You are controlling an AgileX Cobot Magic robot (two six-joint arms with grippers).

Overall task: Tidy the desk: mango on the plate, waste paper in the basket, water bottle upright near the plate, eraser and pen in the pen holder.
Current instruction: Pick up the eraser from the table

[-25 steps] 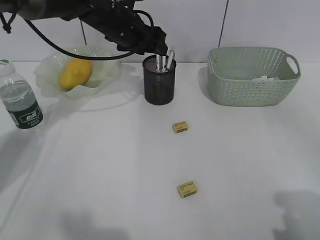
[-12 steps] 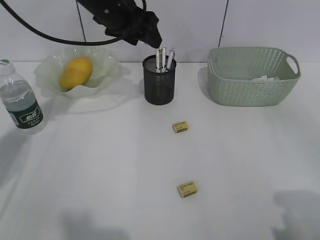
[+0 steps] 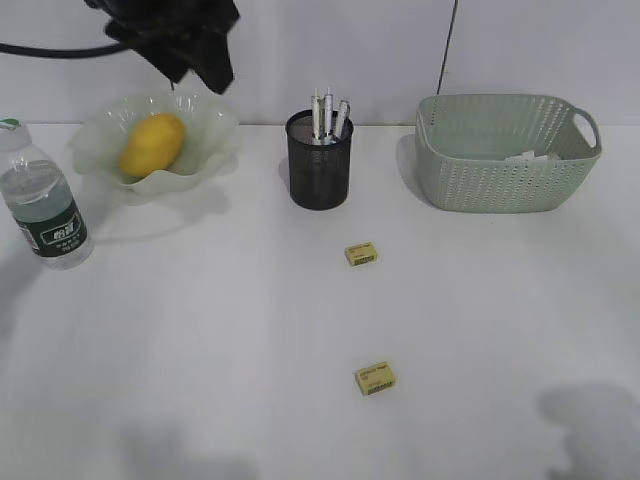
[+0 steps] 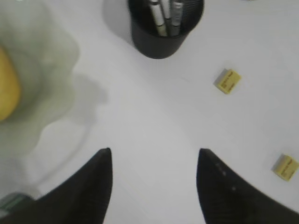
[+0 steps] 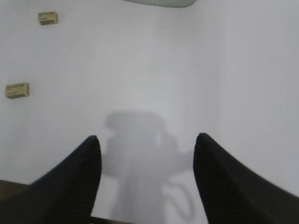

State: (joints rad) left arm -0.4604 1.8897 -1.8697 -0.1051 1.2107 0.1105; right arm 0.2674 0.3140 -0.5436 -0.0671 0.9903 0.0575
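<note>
The mango (image 3: 150, 145) lies in the green plate (image 3: 205, 125) at the back left. Left of the plate the water bottle (image 3: 45, 215) stands upright. Several pens (image 3: 328, 115) stick out of the black pen holder (image 3: 319, 170). White waste paper (image 3: 530, 157) lies inside the basket (image 3: 505, 170). Two yellow erasers (image 3: 361, 254) (image 3: 375, 378) lie on the desk (image 3: 200, 330). My left gripper (image 4: 154, 151) hangs open and empty above the plate's right side (image 3: 200, 60). My right gripper (image 5: 145, 137) is open over bare desk, with both erasers (image 5: 48, 17) (image 5: 17, 90) to its left.
In the left wrist view the pen holder (image 4: 166, 32) is at the top, the plate (image 4: 42, 70) at the left, and the erasers (image 4: 227, 80) (image 4: 286, 166) at the right. The basket's rim (image 5: 161, 2) just shows at the top of the right wrist view.
My left arm has drawn back from the pen holder, up and to the left, and now hangs over the plate. The pens stay in the holder.
</note>
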